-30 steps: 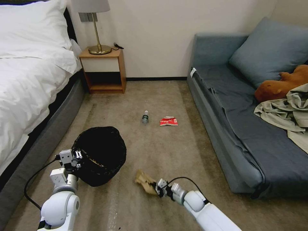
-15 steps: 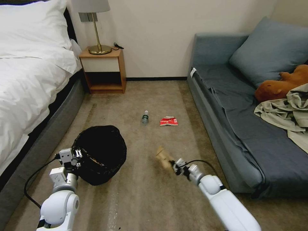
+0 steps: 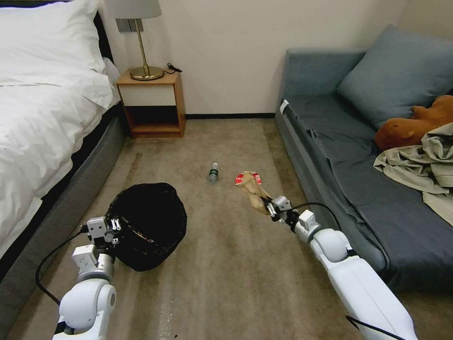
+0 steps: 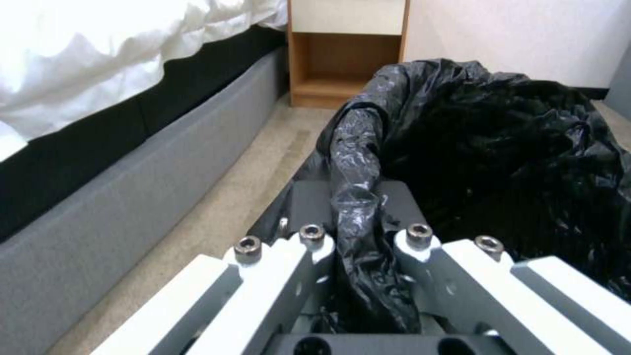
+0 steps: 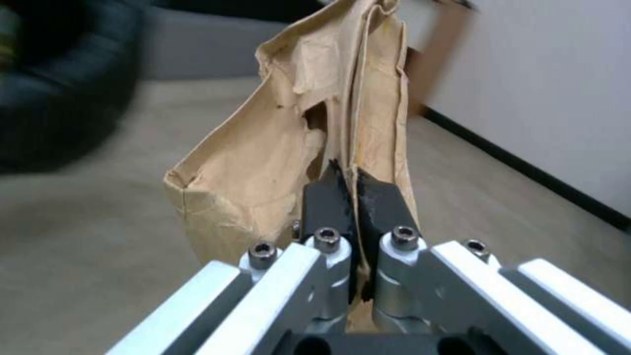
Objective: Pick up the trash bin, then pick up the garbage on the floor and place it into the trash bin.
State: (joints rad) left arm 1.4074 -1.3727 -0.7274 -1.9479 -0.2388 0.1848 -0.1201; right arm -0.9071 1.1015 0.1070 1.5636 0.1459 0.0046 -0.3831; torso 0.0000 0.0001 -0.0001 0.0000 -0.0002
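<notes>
Your right gripper (image 3: 268,206) is clamping the paper bag (image 3: 253,194) in the air; your left gripper (image 3: 114,230) is pinching the bin (image 3: 150,226) rim.

Even, soft indoor light filled the room; white bedding (image 3: 42,94) at ten o'clock glared, and the right wrist view's background blurred.

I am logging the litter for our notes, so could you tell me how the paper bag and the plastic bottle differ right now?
The paper bag is lifted off the carpet, pinched in the right gripper; the plastic bottle lies on the carpet, untouched. The paper bag is tan, crumpled and opaque; the plastic bottle is clear with a rigid shape. The bag looks larger than the bottle. Both are outside the trash bin, whose rim the left gripper holds.
</notes>
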